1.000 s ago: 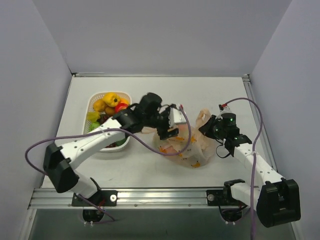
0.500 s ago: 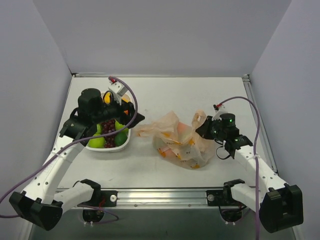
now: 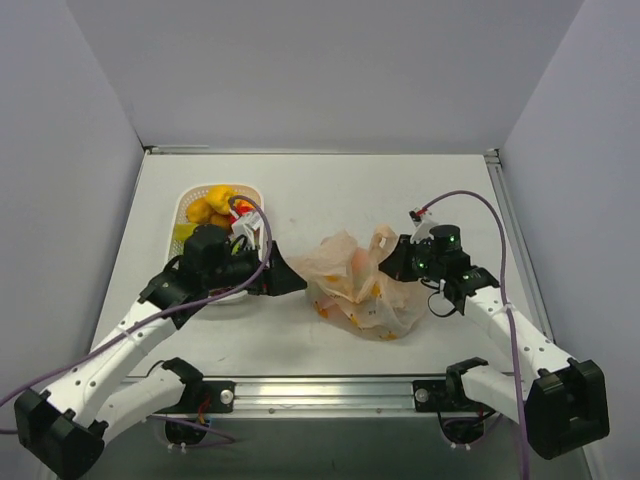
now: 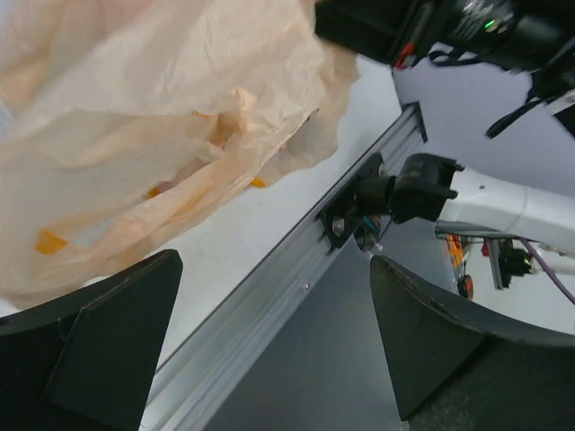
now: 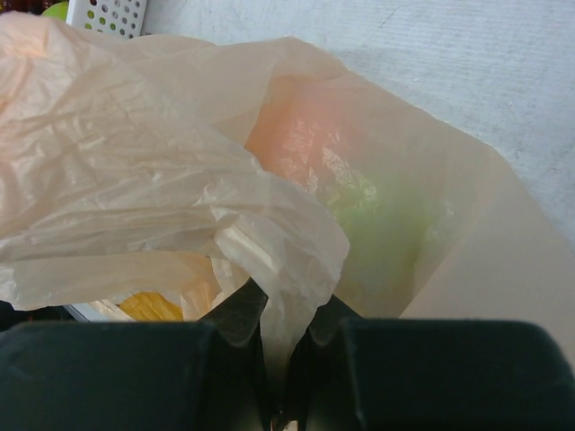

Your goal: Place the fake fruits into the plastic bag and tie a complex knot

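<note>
The plastic bag (image 3: 355,288) lies crumpled mid-table, pale orange and translucent. Through its film the right wrist view shows fake fruits: a reddish-orange one (image 5: 296,135) and a green one (image 5: 388,232). My right gripper (image 3: 393,265) is shut on a bunched fold of the bag's right edge (image 5: 286,296), held a little off the table. More fake fruits (image 3: 218,198), yellow and red, sit in the white basket. My left gripper (image 3: 290,278) stands wide open and empty, raised between the basket and the bag's left side; the bag (image 4: 153,117) fills the upper left of its view.
The white lattice basket (image 3: 186,205) stands at the left, partly hidden under my left arm. An aluminium rail (image 3: 330,385) runs along the table's near edge, with the right arm's base (image 4: 422,193) on it. Grey walls enclose three sides.
My left gripper left the bag, swung over the basket, then came back beside the bag's left edge with jaws spread wider. The right gripper shifted slightly left, still gripping the bag.
</note>
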Controlling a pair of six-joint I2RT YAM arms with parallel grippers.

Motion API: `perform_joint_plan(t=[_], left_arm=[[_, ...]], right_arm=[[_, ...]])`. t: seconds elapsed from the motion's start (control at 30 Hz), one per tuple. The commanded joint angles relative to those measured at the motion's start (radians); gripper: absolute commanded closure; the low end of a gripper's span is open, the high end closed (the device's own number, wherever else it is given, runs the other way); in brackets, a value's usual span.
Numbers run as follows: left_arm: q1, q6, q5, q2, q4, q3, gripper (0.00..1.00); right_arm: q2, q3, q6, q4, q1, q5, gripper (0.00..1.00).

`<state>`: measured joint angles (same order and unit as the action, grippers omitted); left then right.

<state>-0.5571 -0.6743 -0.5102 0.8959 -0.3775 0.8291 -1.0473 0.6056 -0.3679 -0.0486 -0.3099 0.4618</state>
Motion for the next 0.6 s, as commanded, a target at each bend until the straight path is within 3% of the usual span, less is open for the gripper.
perform_joint_plan(t=[0.0,0.2,0.37,0.4,0.43,0.57], left_arm=[[-0.102,-0.151,0.059,0.073,0.117,-0.050,0.03],[-0.164,-0.182,0.258,0.175,0.282,-0.042,0.03],[-0.155,-0.139,0.388,0.184,0.276,-0.013,0.02],[-0.146,-0.090,0.401,0.181,0.267,-0.007,0.03],[-0.130,-0.073,0.415,0.181,0.256,0.008,0.02],[-0.057,0.002,0.417,0.172,0.249,0.037,0.03]], right_arm=[[-0.014,0.048,0.029,-0.020,-0.011,0.051,1.00],[-0.028,0.060,0.066,0.021,-0.017,0.023,1.00],[-0.003,0.100,0.121,0.088,0.005,-0.024,1.00],[0.000,0.114,0.135,0.120,0.006,-0.035,0.95],[0.012,0.129,0.156,0.140,0.008,-0.043,0.75],[0.075,0.210,0.272,0.234,0.012,-0.042,0.43]])
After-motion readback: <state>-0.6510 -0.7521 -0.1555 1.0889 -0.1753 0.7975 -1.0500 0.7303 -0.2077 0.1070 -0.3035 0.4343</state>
